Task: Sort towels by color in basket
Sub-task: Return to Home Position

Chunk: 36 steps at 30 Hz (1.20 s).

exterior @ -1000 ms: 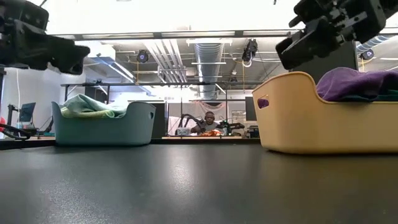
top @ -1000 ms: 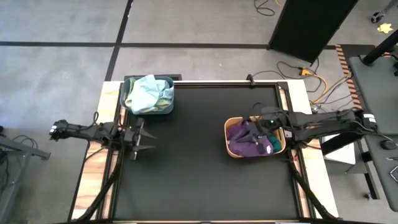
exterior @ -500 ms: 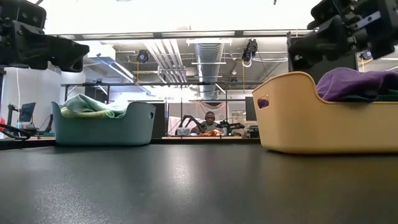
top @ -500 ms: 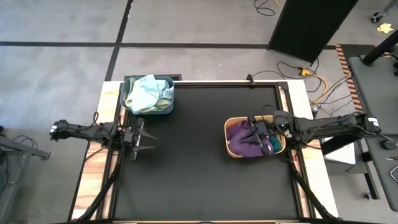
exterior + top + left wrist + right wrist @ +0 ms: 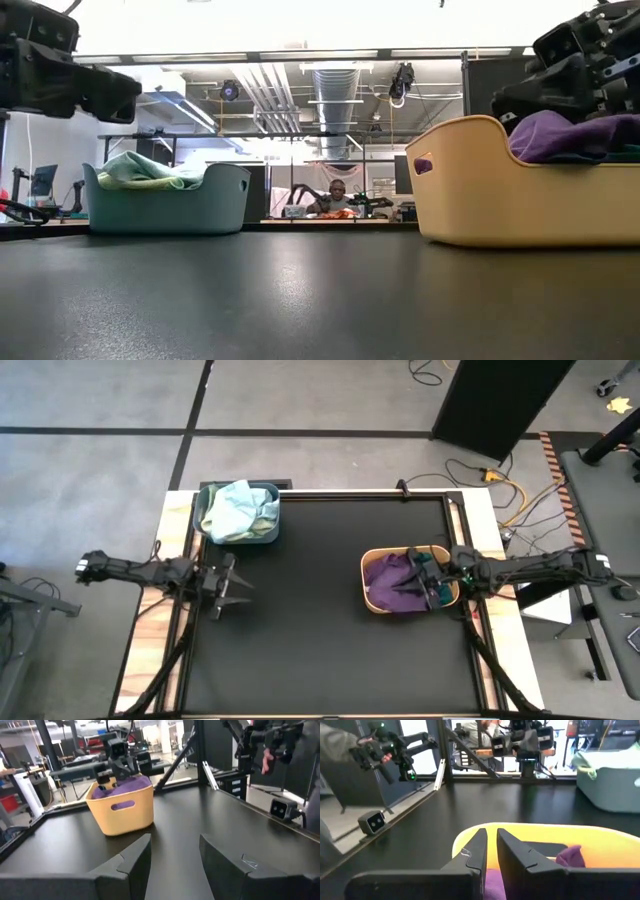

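A teal basket (image 5: 270,532) at the table's far left holds pale green and light blue towels (image 5: 238,508). A yellow basket (image 5: 366,588) at the right holds a purple towel (image 5: 392,582) and a dark teal towel (image 5: 433,597). My right gripper (image 5: 414,574) hovers shut over the yellow basket's right half, just above the purple towel (image 5: 570,855), pointing toward the table's left. My left gripper (image 5: 240,588) hangs open over the bare tabletop at the left edge, near side of the teal basket, its fingers (image 5: 132,857) pointing toward the yellow basket (image 5: 120,810).
The black tabletop (image 5: 300,620) stretches between the two baskets. Beyond the table, a person (image 5: 335,195) sits at a desk in the room, and a hand (image 5: 267,757) holds a device off the table's edge. Cables lie on the floor past the far right corner (image 5: 500,480).
My right gripper has drawn back toward the table's right edge and sunk lower, from the yellow basket's middle to its right half. The towels in both baskets have stayed as they were.
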Available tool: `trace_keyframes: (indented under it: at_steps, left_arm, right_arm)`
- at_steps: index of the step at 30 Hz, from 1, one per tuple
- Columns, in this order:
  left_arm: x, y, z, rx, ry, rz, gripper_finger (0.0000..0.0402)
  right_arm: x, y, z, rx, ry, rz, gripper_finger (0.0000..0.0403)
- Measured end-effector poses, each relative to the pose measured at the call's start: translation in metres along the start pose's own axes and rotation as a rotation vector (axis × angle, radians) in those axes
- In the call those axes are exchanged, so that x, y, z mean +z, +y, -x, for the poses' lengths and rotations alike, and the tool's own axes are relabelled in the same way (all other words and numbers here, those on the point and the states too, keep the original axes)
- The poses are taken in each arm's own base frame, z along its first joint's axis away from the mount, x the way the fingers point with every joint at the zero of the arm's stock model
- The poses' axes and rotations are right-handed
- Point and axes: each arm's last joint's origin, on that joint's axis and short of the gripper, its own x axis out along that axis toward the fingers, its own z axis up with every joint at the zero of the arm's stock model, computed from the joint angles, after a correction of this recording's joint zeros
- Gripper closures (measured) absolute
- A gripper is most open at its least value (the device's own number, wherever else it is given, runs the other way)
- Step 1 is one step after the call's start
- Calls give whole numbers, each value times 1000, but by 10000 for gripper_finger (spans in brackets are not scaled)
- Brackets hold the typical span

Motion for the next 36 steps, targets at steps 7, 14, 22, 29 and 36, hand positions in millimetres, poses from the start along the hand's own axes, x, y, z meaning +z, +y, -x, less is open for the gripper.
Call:
trace_keyframes:
  at_steps: [7, 14, 22, 29, 36]
  left_arm:
    - [-4, 0, -3, -8, 57, 2, 249]
    - [-2, 0, -5, -14, 85, 4, 249]
    - [-3, 0, -7, -16, 100, 4, 249]
    - [-4, 0, -7, -17, 110, 5, 249]
    - [-4, 0, -8, -17, 113, 5, 249]
  right_arm:
    - [3, -1, 1, -17, -33, 44, 369]
    - [4, -1, 1, -18, -42, 5, 369]
    - [2, -5, 2, -65, -18, 21, 369]
    - [0, -5, 2, -66, -3, 29, 369]
    - [1, -5, 1, -66, -9, -77, 369]
